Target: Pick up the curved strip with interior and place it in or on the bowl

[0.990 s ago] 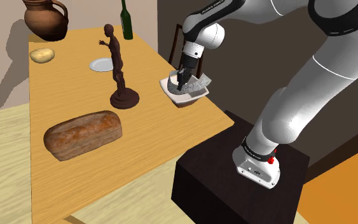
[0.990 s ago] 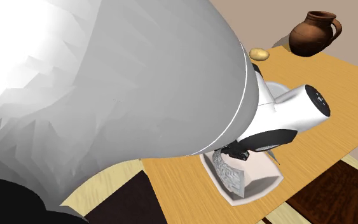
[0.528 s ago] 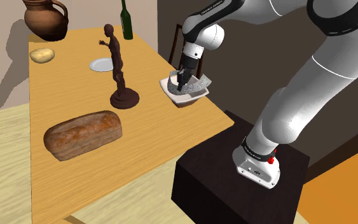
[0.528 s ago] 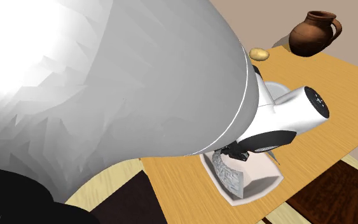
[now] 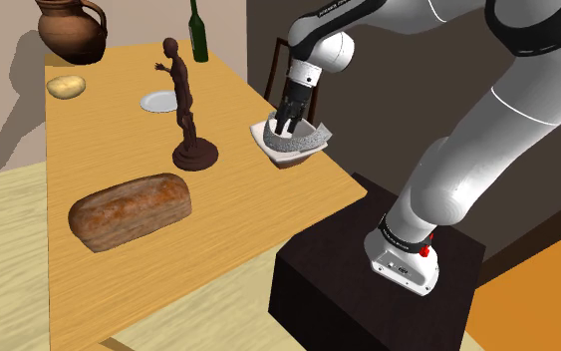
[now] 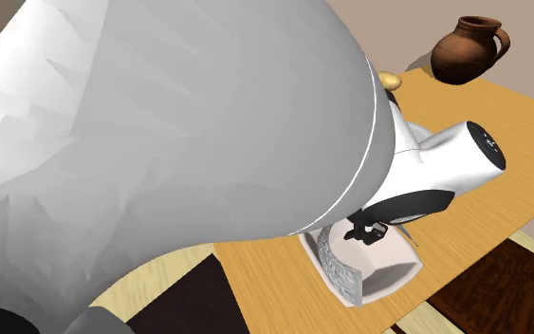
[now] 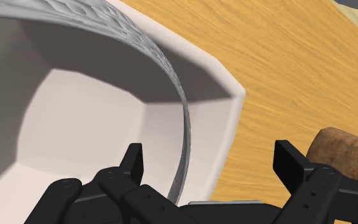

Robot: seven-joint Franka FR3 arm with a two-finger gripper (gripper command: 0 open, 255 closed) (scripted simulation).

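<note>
Strip [image 7: 117, 19]: grey, pebbled mottling as I see it
Bowl [image 7: 75, 121]: plain off-white
Table [image 5: 104, 150]: orange-tan, streaked wood grain
Loaf [image 5: 129, 210]: brown crust, I make out paler patches
Figurine [image 5: 182, 100]: dark brown all over
Jug [image 5: 72, 28]: reddish brown
Bottle [image 5: 198, 35]: dark green
Gripper [image 7: 209, 156]: black
Arm [image 5: 487, 130]: white, dark joints
Stand [image 5: 338, 269]: very dark brown, I'd say

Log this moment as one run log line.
gripper: open, above bowl | curved strip: resting in bowl, not gripped | stage: strip placed
</note>
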